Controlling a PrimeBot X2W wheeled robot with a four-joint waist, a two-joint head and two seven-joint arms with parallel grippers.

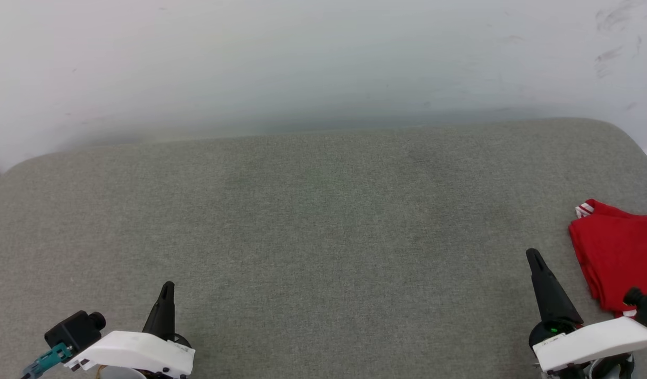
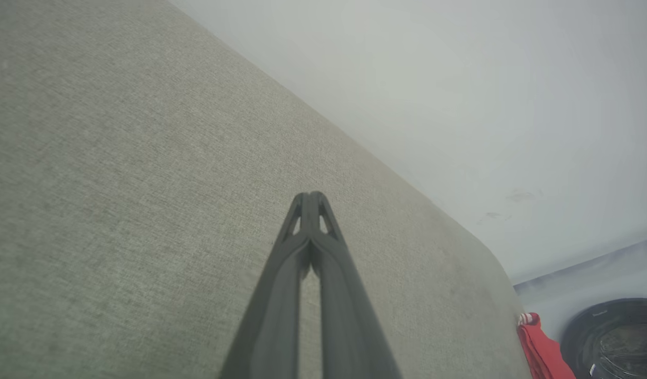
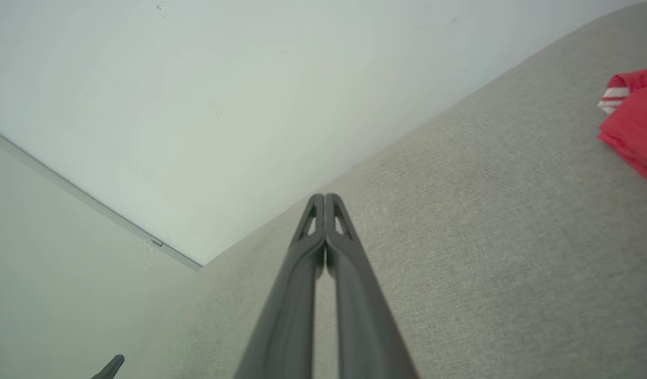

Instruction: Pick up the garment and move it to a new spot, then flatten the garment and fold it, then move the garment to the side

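Red, stripe-trimmed folded garment (image 1: 615,258) seems set aside; my left gripper (image 1: 167,288) and right gripper (image 1: 531,256), pinched together and empty, should just retreat.

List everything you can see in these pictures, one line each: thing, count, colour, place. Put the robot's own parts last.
garment: one, red with red-and-white striped trim at a corner, lying in a bundle at the pad's right end, cut off by the head view's edge.
pad: one, grey-green woven fabric with rounded corners, spread across the work area under both grippers.
wall: one, white with a few scuffs, behind the pad.
round thing: one, black, past the pad's end near the garment in the left wrist view; cannot tell what it is.
left gripper: one, dark fingers on a white wrist, lower left, shut, holding nothing.
right gripper: one, dark fingers on a white wrist, lower right beside the garment, shut, holding nothing.
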